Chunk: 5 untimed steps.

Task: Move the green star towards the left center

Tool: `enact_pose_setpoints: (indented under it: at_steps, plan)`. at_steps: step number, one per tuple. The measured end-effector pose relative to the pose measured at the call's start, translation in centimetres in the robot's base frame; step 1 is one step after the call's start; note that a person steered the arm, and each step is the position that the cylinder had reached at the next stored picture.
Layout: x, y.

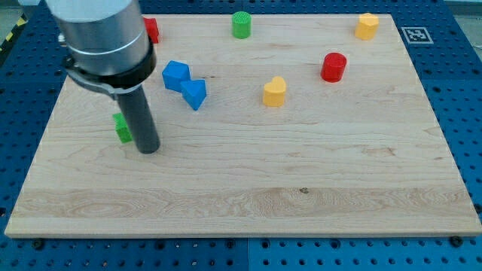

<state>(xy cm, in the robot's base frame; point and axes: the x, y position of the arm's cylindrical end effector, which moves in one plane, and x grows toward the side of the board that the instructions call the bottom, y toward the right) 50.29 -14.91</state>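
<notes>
Now tool's tip (149, 150) touches counter (301, 218) just right of green star (121, 127), near left edge centre; tool grips nothing. Star likely light, rigid, slides easily; push right flank squarely, else it spins.

Two each: green (121, 127), blue (175, 74), yellow (275, 91), red (334, 67)

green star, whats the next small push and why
Probably a short nudge toward the view's left. My tip sits just right of the green star, which is half hidden behind the rod and already near the board's left edge, about mid-height, so little travel seems left.
</notes>
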Motion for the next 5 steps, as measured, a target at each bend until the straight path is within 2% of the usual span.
enact_pose_setpoints:
  at_steps: [1, 2, 3, 5]
  plan:
    - [-2.8, -3.4]
    - [-3.6, -3.4]
    - [-3.0, 0.0]
    - [-3.0, 0.5]
